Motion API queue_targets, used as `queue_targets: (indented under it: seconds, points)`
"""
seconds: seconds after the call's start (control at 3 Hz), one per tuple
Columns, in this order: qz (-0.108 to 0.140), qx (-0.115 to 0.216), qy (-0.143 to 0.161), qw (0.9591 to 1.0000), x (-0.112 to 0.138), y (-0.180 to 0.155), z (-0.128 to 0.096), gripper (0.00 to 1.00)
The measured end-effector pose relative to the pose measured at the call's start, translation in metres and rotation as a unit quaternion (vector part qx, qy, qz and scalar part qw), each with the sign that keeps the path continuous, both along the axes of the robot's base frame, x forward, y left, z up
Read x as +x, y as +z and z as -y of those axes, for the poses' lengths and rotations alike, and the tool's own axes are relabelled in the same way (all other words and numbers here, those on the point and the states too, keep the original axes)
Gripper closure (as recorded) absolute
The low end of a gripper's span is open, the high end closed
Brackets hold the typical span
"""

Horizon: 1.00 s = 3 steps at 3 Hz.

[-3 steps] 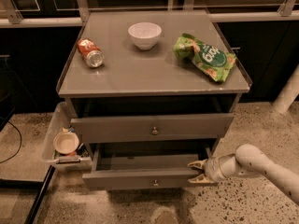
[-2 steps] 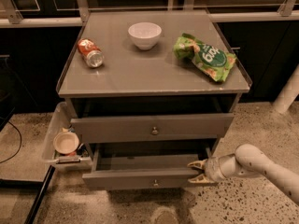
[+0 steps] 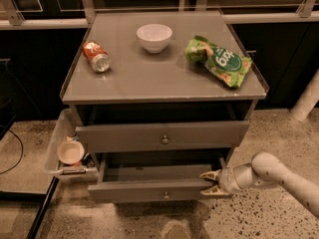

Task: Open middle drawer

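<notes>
The middle drawer (image 3: 144, 191) is the lower of the two grey fronts I see. It stands pulled out, with its small round knob (image 3: 165, 195) at centre and its shallow grey tray (image 3: 154, 173) showing behind the front. My gripper (image 3: 204, 183) is at the right end of that drawer front, coming in from the right on the white arm (image 3: 271, 173). Its two fingers are spread, one above and one below the front's top edge. The drawer above (image 3: 124, 136) has its own knob (image 3: 164, 139).
On the cabinet top (image 3: 149, 83) are a white bowl (image 3: 154, 36), a red can (image 3: 96, 56) on its side and a green chip bag (image 3: 219, 61). A white bin (image 3: 55, 148) holding a small bowl (image 3: 70, 152) sits at the left. A white post (image 3: 306, 101) stands at the right.
</notes>
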State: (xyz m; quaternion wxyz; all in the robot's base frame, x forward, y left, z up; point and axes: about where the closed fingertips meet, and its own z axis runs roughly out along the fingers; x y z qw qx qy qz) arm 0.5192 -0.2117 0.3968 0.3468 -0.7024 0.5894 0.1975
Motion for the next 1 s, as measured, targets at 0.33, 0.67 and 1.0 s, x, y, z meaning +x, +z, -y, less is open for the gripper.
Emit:
queue_targets:
  seconds: [0.33,0.67,1.0]
  points:
    - [-0.006,0.007,0.008,0.9999,-0.009,0.001,0.002,0.42]
    - [-0.006,0.007,0.008,0.9999,-0.010,0.001,0.002,0.66]
    - [-0.006,0.008,0.012,0.9999,-0.023,0.004,0.005,0.89]
